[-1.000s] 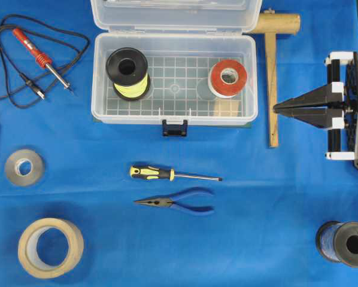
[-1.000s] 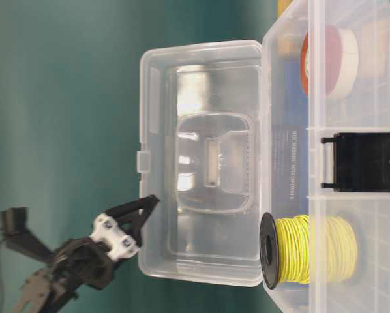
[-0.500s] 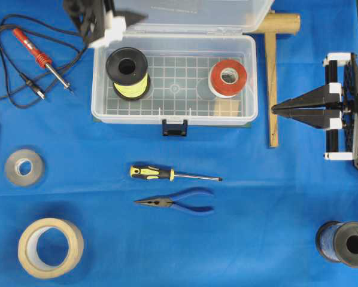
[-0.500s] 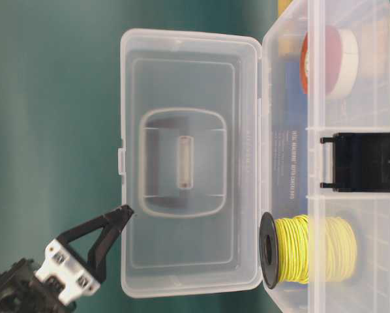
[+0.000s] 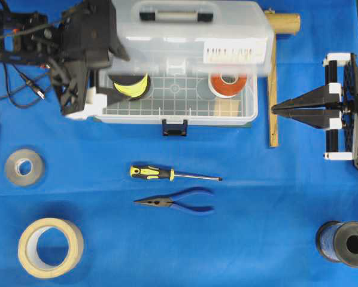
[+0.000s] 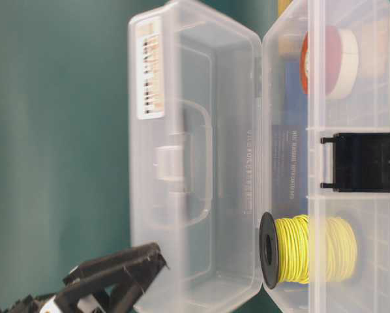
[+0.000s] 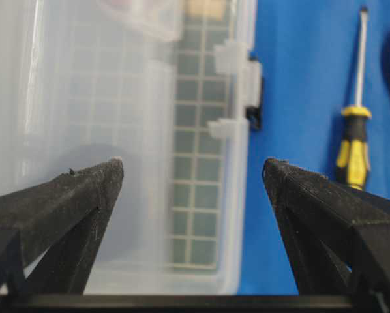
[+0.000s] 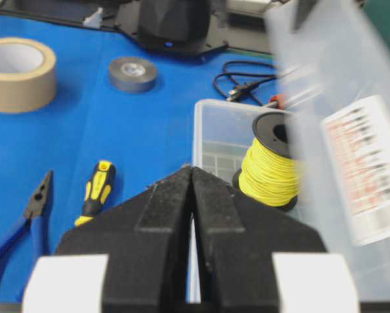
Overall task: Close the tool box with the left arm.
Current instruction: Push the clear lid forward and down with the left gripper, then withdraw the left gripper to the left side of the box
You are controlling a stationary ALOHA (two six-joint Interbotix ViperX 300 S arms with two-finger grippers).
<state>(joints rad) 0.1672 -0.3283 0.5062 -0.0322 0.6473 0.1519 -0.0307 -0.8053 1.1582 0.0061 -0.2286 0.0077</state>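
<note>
The clear tool box (image 5: 179, 113) sits at the back middle of the blue cloth. Its lid (image 5: 185, 42) is blurred and tipped forward over the box, still well above the rim, with the black handle (image 5: 176, 12) on top. The dark blue latch (image 5: 175, 127) hangs at the front wall. Inside lie a yellow wire spool (image 5: 131, 86) and a red tape roll (image 5: 227, 81). My left gripper (image 5: 107, 78) is at the box's left end, open with nothing between its fingers (image 7: 90, 195); the lid (image 6: 182, 163) leans just beside them. My right gripper (image 5: 276, 109) rests shut to the right of the box.
A wooden mallet (image 5: 272, 78) lies right of the box. A screwdriver (image 5: 173, 174) and blue pliers (image 5: 176, 201) lie in front. A grey tape roll (image 5: 23, 167) and masking tape (image 5: 50, 247) are at the left, a black spool (image 5: 343, 242) at the front right.
The lid has swung from upright forward over the box. My left gripper came from behind the lid toward the front along the box's left end. The right arm stayed still.
</note>
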